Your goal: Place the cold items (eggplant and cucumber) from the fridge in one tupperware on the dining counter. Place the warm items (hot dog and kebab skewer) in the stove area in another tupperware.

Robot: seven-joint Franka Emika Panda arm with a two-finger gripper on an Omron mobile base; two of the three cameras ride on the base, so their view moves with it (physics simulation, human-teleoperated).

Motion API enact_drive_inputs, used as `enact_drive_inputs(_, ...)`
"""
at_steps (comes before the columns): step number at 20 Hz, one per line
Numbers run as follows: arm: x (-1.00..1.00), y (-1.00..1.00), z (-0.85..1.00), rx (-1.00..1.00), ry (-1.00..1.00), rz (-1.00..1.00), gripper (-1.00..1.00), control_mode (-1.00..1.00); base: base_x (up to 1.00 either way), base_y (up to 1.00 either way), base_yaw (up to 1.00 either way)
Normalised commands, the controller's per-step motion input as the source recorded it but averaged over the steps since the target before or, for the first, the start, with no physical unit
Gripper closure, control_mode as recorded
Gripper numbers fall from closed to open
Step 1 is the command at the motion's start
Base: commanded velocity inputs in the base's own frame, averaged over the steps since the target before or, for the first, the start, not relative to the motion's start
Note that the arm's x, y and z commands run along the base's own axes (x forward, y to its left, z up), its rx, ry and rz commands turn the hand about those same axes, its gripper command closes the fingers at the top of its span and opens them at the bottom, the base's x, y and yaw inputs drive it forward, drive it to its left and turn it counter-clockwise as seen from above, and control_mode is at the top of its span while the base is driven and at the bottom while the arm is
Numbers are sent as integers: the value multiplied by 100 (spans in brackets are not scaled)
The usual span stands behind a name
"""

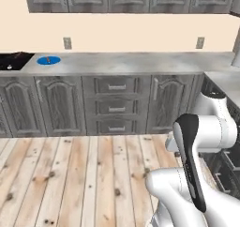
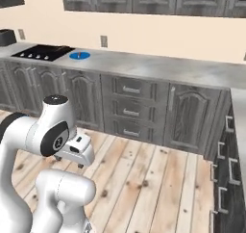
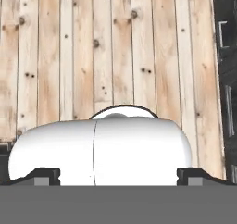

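Stove (image 2: pixel 41 51) sits on the grey counter (image 2: pixel 158 66) well beyond the jaws, a blue plate (image 2: pixel 79 55) beside it; gripper (image 3: pixel 118 174) spread wide above plank floor (image 3: pixel 115 47).

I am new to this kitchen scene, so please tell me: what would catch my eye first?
The blue plate stands out on the grey counter, just beside the black stovetop. Below runs the wooden plank floor, and the tool points down at it with its fingers spread wide, holding nothing.
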Motion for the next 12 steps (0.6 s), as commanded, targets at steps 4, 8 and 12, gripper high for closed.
enact_drive_inputs(4, 0, 0, 0, 0, 0, 0, -100, 100, 100, 19, 22)
enact_drive_inputs(8, 0, 0, 0, 0, 0, 0, -100, 100, 100, 42, 13)
enact_drive_inputs(12, 0, 0, 0, 0, 0, 0, -100, 100, 100, 62, 9)
